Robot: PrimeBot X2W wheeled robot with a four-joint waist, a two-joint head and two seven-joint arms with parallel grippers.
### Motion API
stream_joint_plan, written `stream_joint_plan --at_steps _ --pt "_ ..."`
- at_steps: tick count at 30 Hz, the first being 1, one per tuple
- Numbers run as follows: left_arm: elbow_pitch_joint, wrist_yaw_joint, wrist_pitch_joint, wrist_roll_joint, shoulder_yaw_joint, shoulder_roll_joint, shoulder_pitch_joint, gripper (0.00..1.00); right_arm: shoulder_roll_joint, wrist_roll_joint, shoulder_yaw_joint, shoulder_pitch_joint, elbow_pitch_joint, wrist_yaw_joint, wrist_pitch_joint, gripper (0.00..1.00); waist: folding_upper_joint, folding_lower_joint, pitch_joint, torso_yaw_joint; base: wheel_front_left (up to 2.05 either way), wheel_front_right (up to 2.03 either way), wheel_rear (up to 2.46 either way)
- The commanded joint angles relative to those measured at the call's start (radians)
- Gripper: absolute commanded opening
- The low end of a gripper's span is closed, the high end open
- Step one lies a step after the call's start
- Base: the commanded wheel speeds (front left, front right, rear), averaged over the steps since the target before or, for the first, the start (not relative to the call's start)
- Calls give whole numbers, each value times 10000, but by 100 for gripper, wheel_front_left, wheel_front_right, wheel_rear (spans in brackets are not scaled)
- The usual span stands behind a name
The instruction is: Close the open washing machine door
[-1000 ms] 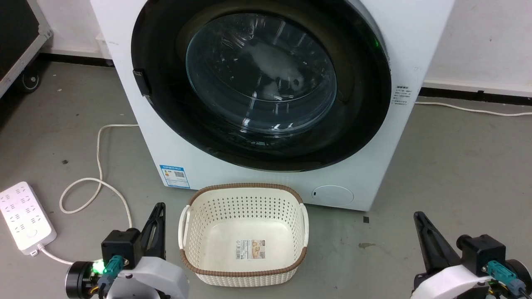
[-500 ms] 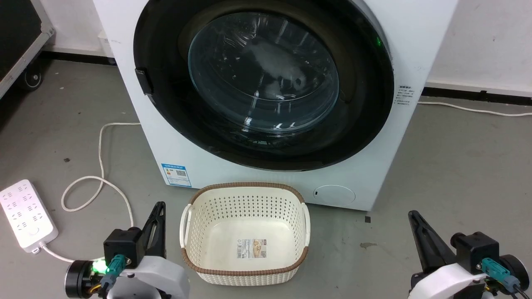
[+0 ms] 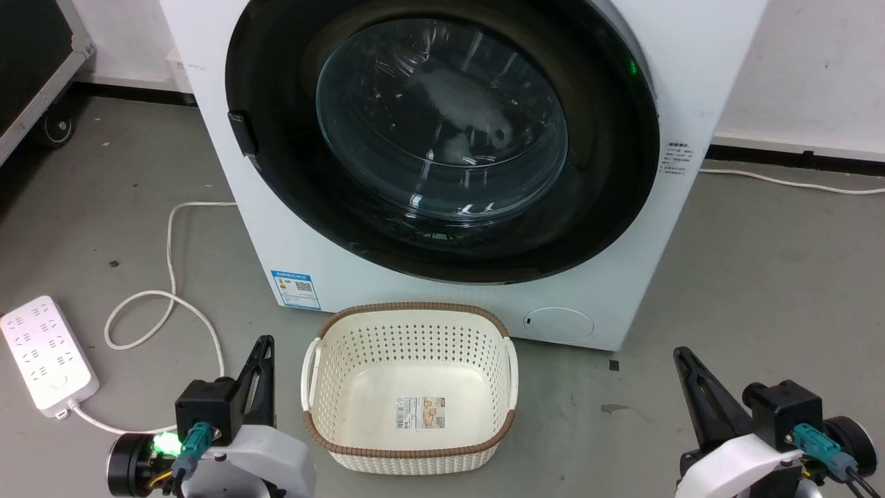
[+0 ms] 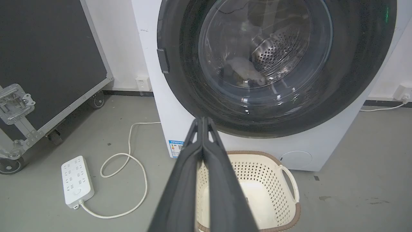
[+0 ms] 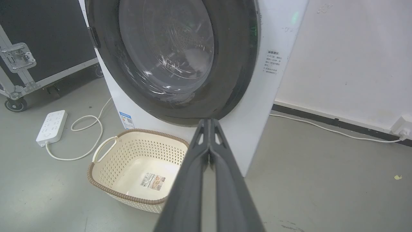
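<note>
door point(image 3: 442, 117) flush on the washer point(image 3: 297, 242), seemingly latched
left gripper point(image 3: 266, 344) and right gripper point(image 3: 682, 354) hang low either side of the basket point(image 3: 408, 309), fingers pressed together, holding nothing

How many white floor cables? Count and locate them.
2: one cable loops from the power strip left of the washing machine; another follows the right wall. Possibly more hidden.

Grey floor point(image 3: 760, 263), white wall point(image 3: 816, 69) w/ black baseboard point(image 3: 795, 155), black wheeled case point(image 4: 48, 64) left, white power strip point(image 3: 45, 356)
</note>
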Motion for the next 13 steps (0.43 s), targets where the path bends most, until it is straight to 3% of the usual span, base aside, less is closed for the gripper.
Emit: stream_joint_plan --at_steps 1,13 --pt "-83 27 41 147 66 -74 164 0 -17 -89 18 -151 -66 8 52 0 0 0 3 8 0 0 0" --pt "-124 28 87 269 116 -128 180 0 -18 -152 37 -173 -76 8 87 0 0 0 11 26 0 0 0"
